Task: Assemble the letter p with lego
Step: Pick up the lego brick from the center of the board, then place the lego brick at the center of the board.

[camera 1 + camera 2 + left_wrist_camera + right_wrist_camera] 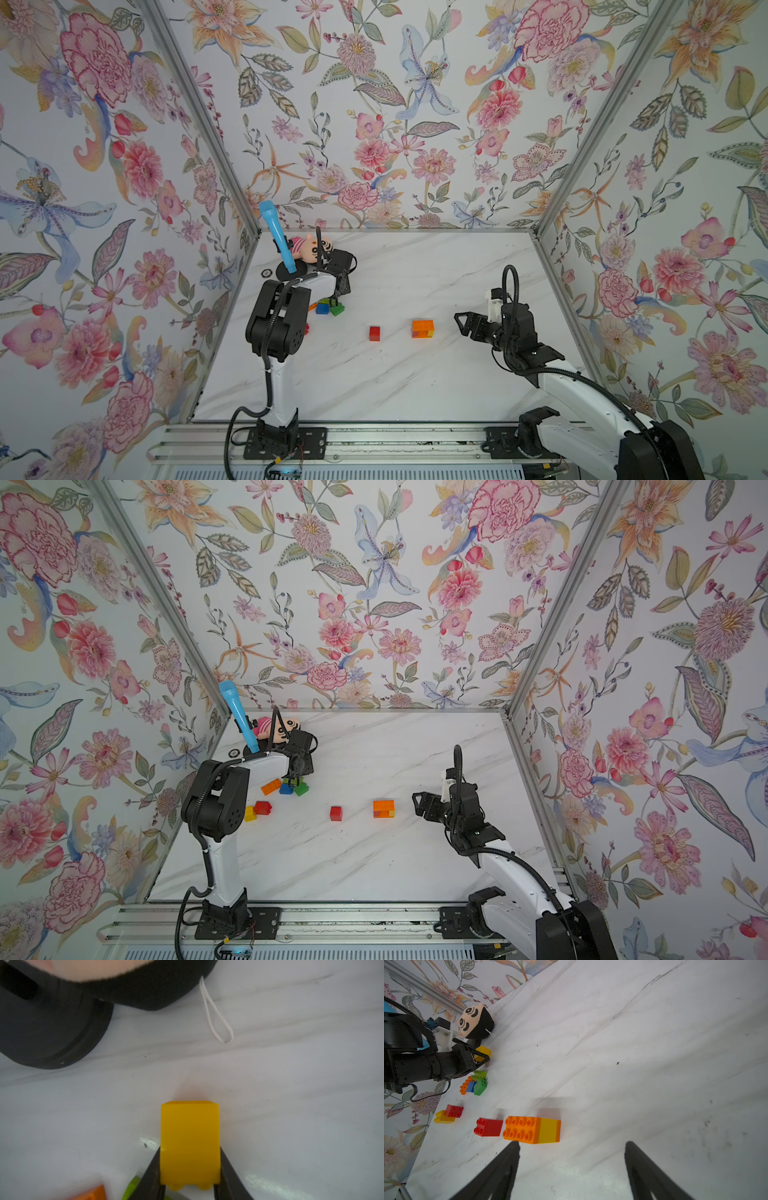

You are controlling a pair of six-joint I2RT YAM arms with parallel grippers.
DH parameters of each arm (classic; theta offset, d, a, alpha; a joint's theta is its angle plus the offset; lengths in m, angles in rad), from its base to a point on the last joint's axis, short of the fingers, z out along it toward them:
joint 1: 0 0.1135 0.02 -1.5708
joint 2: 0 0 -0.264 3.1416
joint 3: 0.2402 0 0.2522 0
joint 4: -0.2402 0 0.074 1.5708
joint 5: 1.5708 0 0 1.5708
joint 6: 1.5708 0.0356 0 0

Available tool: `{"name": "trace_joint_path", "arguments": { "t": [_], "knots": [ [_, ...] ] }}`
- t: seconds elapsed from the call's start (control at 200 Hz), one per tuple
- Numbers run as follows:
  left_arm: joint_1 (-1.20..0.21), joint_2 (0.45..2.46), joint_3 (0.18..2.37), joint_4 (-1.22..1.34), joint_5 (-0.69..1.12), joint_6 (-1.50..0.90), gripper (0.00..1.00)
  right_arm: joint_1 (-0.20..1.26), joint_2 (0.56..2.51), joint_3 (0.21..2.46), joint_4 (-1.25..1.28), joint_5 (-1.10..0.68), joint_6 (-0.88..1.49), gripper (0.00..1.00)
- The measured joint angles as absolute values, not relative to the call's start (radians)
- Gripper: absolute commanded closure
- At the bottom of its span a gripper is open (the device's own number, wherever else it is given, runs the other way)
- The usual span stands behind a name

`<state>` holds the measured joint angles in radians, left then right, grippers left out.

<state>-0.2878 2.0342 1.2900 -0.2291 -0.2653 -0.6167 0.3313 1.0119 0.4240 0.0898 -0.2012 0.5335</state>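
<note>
The yellow brick (190, 1126) sits clamped between the fingers of the left gripper (190, 1148), which press on two opposite sides, just in front of the plush doll (475, 1022)'s black-haired head; contact with the table (415, 382) cannot be determined. Other lego lies loose: an orange, blue and green cluster (286, 787) beside that gripper, a red-and-yellow pair (257, 810), a single red brick (375, 333), and an orange-and-yellow stack (423, 328) just ahead of the right gripper (572, 1144), whose jaws stand wide apart and empty. The surface is white marble-pattern, enclosed by floral-papered walls (374, 124).
</note>
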Motion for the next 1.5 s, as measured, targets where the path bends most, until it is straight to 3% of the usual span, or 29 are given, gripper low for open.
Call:
{"name": "trace_joint_path", "arguments": {
  "t": [0.15,0.31,0.59,0.861,1.286,1.501],
  "knots": [
    [-0.288,1.958,1.201,-0.204,-0.249,-0.565,0.82,0.331,1.003,0.424,0.09,-0.202,0.508,0.19],
    [-0.32,1.753,1.112,-0.204,-0.238,-0.448,0.83,0.331,0.995,0.424,0.098,-0.218,0.459,0.19],
    [-0.543,1.433,1.081,-0.202,-0.163,-0.256,0.85,0.409,0.995,0.424,0.226,-0.274,0.304,0.18],
    [-0.782,1.396,0.992,-0.202,-0.054,-0.125,0.85,0.514,0.995,0.436,0.332,-0.368,0.168,0.18],
    [-0.862,1.436,1.111,-0.485,-0.036,-0.12,0.86,0.546,0.906,0.376,0.424,-0.36,0.11,0.18],
    [-0.937,1.376,1.108,-0.58,0.024,-0.091,0.85,0.585,0.937,0.332,0.51,-0.466,0.08,0.18]
  ]
}}
